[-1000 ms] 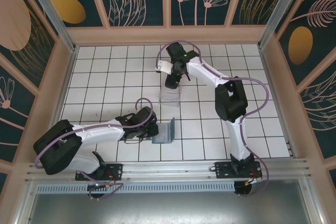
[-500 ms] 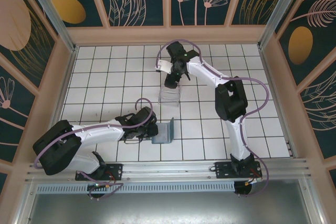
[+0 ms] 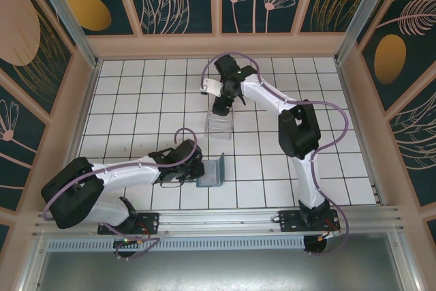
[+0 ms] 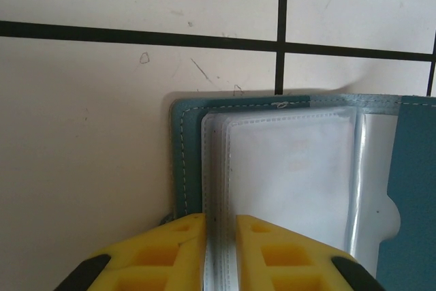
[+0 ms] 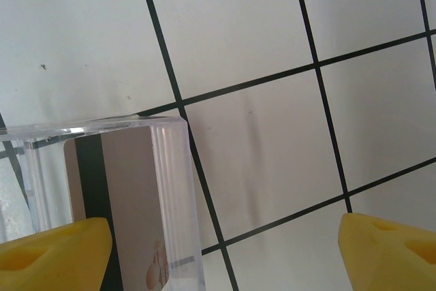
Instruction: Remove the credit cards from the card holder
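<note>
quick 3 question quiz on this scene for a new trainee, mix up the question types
1. True or false: the left end effector is shut on the clear sleeves of the card holder.
2. Pick one: what shows through the wall of the clear tray? A) a pale pinkish card B) a bunch of keys C) a coin
3. Fill in: the jaws of the right end effector stand ____ above the tiled table.

Key: 1 true; 2 A; 3 open
</note>
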`<state>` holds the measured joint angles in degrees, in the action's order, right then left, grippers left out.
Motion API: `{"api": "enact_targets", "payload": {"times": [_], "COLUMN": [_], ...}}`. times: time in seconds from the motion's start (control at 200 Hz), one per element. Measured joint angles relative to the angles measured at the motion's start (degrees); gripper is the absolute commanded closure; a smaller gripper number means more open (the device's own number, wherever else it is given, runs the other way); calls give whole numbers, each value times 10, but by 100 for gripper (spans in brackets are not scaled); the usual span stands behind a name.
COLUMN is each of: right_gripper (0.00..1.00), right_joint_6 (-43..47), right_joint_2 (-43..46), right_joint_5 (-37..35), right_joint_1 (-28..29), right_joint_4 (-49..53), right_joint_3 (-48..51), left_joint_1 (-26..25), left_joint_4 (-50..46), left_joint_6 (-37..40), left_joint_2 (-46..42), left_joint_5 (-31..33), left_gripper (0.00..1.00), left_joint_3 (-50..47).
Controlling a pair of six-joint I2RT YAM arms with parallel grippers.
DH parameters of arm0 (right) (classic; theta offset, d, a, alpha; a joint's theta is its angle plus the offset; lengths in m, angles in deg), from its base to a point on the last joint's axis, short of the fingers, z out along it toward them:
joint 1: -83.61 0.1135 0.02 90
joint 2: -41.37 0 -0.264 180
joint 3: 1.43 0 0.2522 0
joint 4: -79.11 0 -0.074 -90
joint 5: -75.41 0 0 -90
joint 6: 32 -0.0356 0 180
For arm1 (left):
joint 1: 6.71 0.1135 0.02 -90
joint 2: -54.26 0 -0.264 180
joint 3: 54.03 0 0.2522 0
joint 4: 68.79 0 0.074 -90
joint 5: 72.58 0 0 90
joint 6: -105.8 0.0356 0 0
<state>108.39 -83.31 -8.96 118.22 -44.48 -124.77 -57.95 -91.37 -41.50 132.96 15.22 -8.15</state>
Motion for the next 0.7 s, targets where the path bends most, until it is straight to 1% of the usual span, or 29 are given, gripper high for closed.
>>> {"api": "enact_targets", "payload": {"times": [0.375,0.701], "right_gripper": [12,12], "right_joint_6": [0,0], "right_joint_2": [5,4], "right_joint_5": [5,5], "right_joint_1": [15,15], "right_joint_4": [0,0], "right_joint_3": [0,0], "left_joint_1": [0,0], "left_joint_4": [1,1], "left_joint_6": [0,0], "left_joint_2": [-4,-4], "left_joint_5": [0,0], "left_gripper": [81,81], "left_joint_3": [-5,-5]}}
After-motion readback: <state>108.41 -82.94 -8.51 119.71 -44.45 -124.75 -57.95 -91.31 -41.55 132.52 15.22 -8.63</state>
